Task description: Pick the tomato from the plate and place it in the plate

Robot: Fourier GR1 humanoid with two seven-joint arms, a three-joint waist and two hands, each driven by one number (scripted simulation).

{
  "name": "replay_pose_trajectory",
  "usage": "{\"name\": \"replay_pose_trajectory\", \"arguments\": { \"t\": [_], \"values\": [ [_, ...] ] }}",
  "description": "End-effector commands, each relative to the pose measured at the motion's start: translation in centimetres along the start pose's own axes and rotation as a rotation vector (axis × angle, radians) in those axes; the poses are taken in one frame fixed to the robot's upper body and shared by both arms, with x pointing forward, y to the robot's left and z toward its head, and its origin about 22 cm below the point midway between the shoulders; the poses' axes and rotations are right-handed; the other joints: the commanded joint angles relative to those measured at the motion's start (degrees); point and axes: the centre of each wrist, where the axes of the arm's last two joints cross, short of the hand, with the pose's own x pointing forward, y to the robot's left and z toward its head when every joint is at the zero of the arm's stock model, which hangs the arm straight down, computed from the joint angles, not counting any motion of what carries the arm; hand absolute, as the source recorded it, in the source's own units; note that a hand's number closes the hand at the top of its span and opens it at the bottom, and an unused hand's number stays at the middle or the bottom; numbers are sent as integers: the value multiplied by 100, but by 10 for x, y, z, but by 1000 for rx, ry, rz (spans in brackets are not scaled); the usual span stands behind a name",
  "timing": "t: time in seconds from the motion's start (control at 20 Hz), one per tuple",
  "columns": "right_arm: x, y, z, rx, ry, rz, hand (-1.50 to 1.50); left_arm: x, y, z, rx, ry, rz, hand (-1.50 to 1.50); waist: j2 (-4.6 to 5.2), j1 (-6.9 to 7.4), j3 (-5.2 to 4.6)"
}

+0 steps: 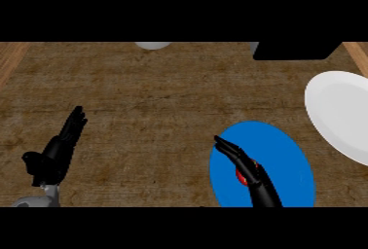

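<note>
A blue plate (277,155) lies on the counter at the lower right. A red tomato (241,178) sits on its left part, mostly hidden behind my right hand (248,168). That hand stretches over the plate with fingers straight and open, pointing up and left, and only a sliver of red shows beside it. A white plate (338,114) lies at the right edge, partly cut off. My left hand (57,151) rests open at the lower left, fingers up, far from both plates.
A pale rounded object (152,45) peeks in at the top edge. A black box (295,50) sits at the top right. Wooden borders (10,58) run along the counter's left and right sides.
</note>
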Motion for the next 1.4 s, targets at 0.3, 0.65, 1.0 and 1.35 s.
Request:
{"name": "replay_pose_trajectory", "arguments": {
  "t": [0.3,0.65,1.0,1.35],
  "values": [
    [41,-61,34,4,113,336,-150,-2,13,1,0,-17,0,0,-2,15,-10],
    [52,-86,27,245,363,588,-150,1,0,2,-35,-12,13,0,12,101,-7],
    [71,-67,14,297,497,608,-150,0,-9,-5,-30,15,13,0,15,88,5],
    [55,-84,0,376,590,738,-150,5,-12,-16,-8,-13,-1,0,22,67,7]
  ]
}}
